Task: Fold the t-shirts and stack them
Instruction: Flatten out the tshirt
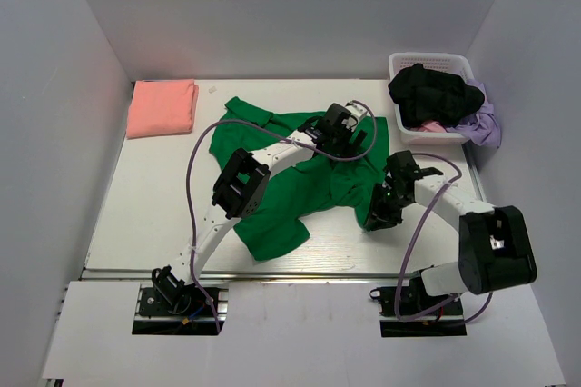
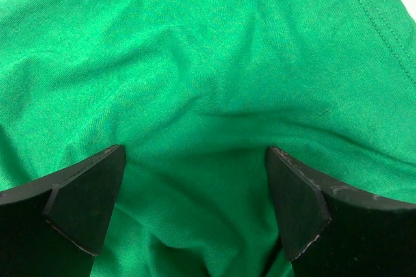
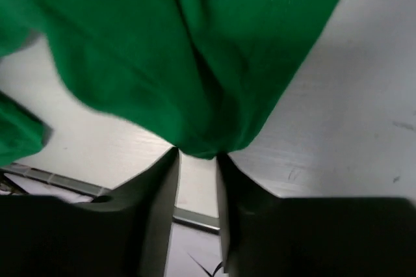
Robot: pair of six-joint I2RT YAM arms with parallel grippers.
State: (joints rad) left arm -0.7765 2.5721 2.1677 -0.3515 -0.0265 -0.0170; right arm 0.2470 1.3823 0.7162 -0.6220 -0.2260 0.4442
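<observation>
The bright green t-shirt [image 1: 304, 189] lies crumpled and spread across the middle of the white table [image 1: 154, 196]. The salmon-pink t-shirt [image 1: 163, 107] lies folded at the back left corner. My left gripper [image 1: 348, 135] is over the shirt's far right part. In the left wrist view the left gripper [image 2: 195, 160] is wide open, with green cloth [image 2: 208, 62] bulging between the fingers. My right gripper [image 1: 379, 214] is at the shirt's right edge. In the right wrist view the right gripper [image 3: 197, 155] is nearly closed and pinches a bunched edge of the green cloth [image 3: 162, 49] at its tips.
A white basket [image 1: 431, 60] stands at the back right. It holds a black garment [image 1: 434, 94], and a lilac cloth [image 1: 486, 124] hangs over its side. White walls enclose the table on three sides. A metal rail [image 1: 300, 271] runs along the table's front edge.
</observation>
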